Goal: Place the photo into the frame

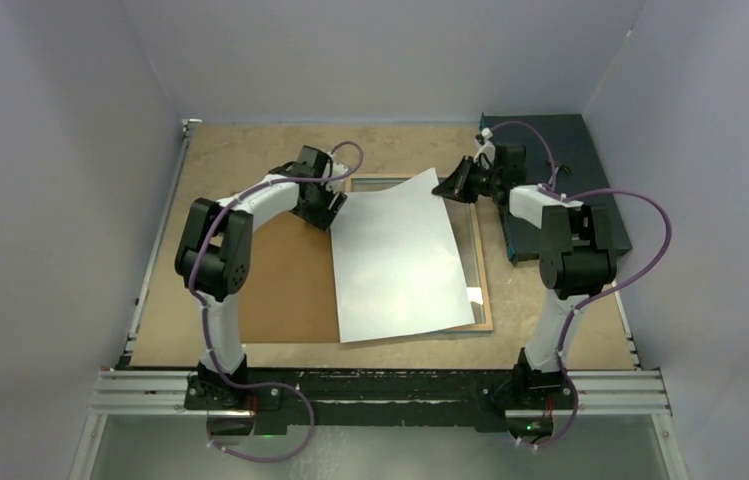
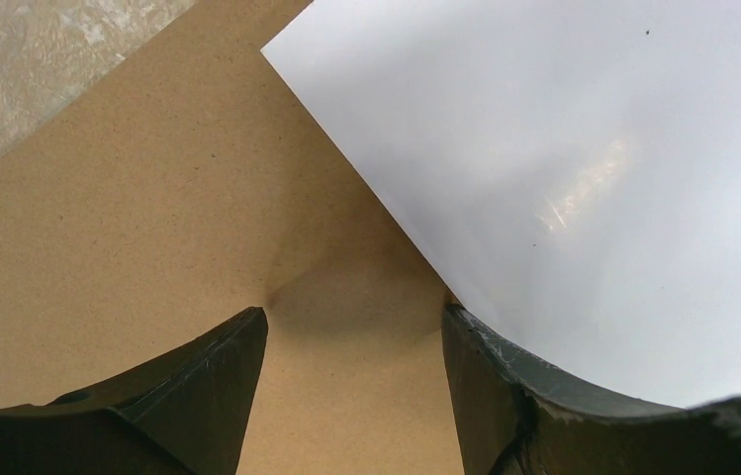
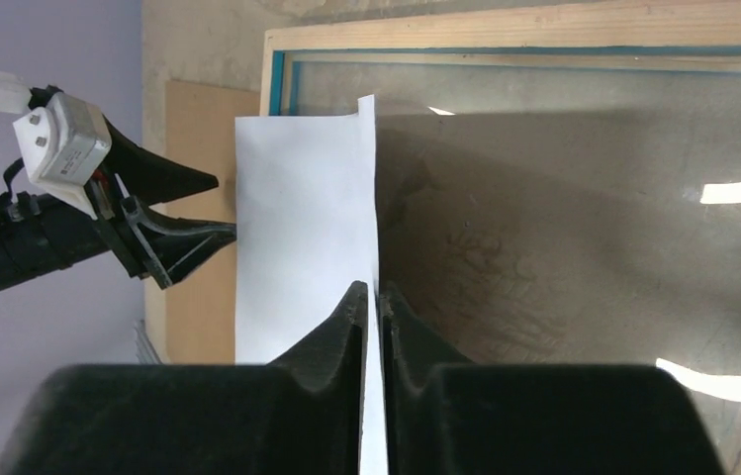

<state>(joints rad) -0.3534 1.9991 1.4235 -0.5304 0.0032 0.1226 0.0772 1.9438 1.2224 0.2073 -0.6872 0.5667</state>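
Observation:
The photo (image 1: 400,260) lies white back up, skewed across the frame (image 1: 486,300), which lies with its pale wood back up and its glass showing. My right gripper (image 1: 447,187) is shut on the photo's far right corner and lifts it a little. In the right wrist view the sheet (image 3: 297,228) runs edge-on between the closed fingers (image 3: 374,294), above the frame's glass and wood rail (image 3: 544,25). My left gripper (image 1: 325,212) is open and empty at the photo's far left edge. In its wrist view the fingers (image 2: 354,322) straddle the brown board, with the photo (image 2: 594,178) over the right finger.
A brown backing board (image 1: 285,280) lies left of the frame, partly under the photo; it fills the left wrist view (image 2: 148,218). A dark teal slab (image 1: 570,150) sits at the back right behind the right arm. Grey walls enclose the table.

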